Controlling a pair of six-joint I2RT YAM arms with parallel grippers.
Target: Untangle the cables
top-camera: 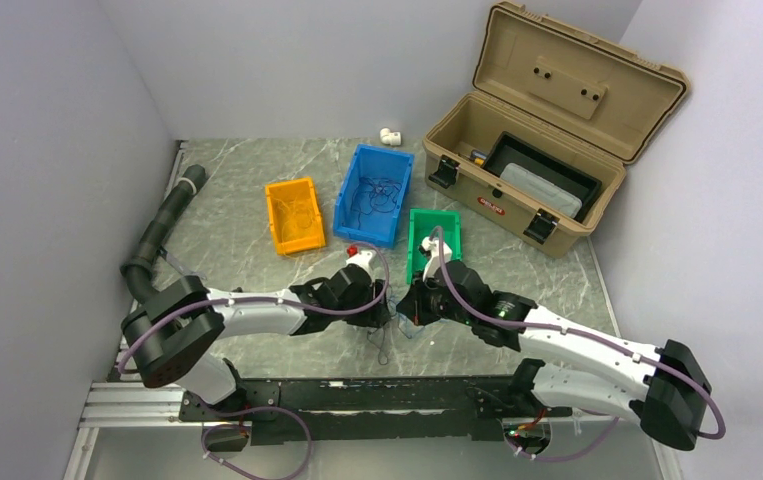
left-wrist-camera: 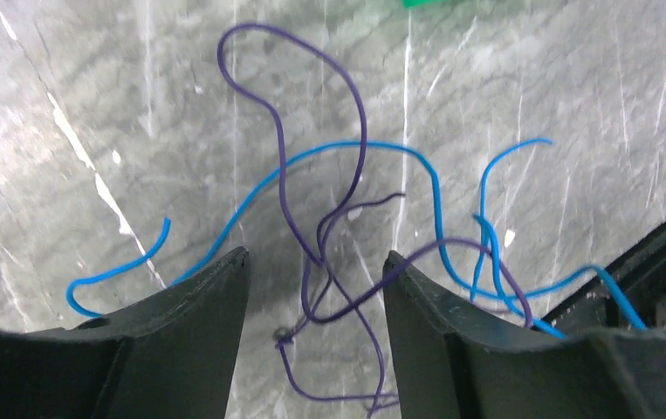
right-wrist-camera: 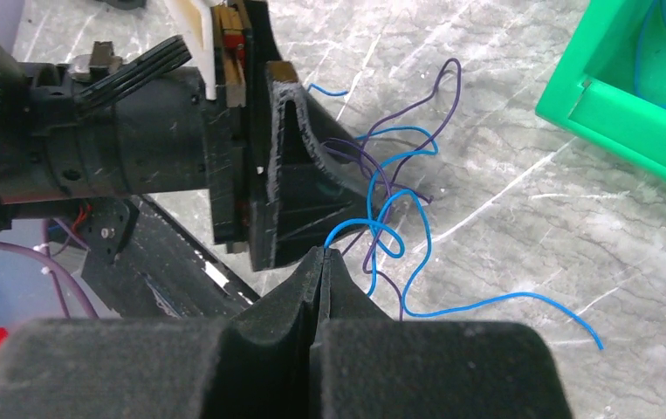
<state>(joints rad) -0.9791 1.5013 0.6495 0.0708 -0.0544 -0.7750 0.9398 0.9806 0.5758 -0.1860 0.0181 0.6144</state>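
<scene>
Marble table point(top-camera: 237, 200) carries 3 bins point(top-camera: 374, 195), toolbox point(top-camera: 517, 190), hose point(top-camera: 162, 222) (black), cables point(left-wrist-camera: 360, 144).

The cables point(left-wrist-camera: 320, 257) lie on the worktop point(top-camera: 257, 200) between the left gripper point(top-camera: 379, 316) and the right gripper point(top-camera: 411, 306). Behind them stands a row of bins point(top-camera: 374, 195), with a toolbox point(top-camera: 547, 130) further right.

right end effector point(right-wrist-camera: 320, 255) closed, pinching blue cable point(right-wrist-camera: 486, 300)

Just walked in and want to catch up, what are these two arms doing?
On the table, the right gripper is shut on a blue cable. The left gripper is open, its fingers either side of a purple cable that crosses the blue one, not yet gripping.
</scene>
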